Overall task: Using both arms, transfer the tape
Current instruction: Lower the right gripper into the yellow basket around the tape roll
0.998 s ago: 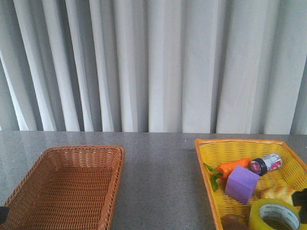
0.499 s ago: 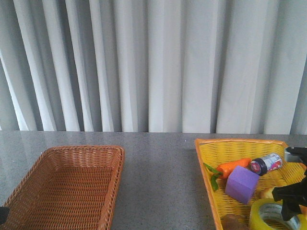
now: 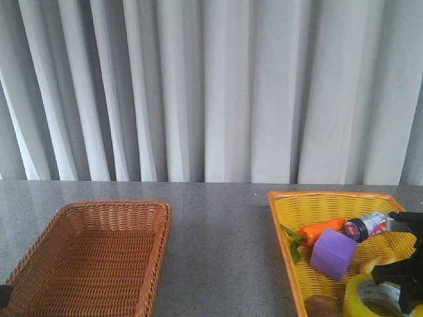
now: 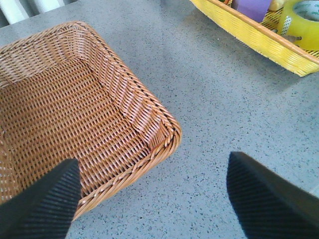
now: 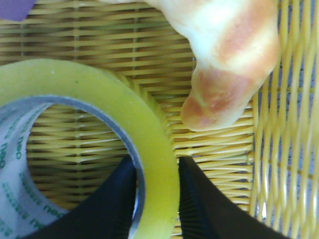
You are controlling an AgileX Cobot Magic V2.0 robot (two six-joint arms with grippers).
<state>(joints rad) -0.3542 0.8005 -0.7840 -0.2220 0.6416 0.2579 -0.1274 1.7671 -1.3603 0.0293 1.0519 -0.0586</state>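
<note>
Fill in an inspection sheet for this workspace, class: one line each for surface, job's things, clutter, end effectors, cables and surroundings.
Surface: grey speckled table.
Job's things: tape lies flat in the yellow basket; brown basket holds nothing.
Clutter: carrot, purple block, small can and bread share the yellow basket.
End effectors: right end effector has one finger inside the tape's core and one outside, straddling its wall; left end effector is open over the brown basket's corner.
Cables: nothing seen.
Surroundings: grey curtain behind the table.
</note>
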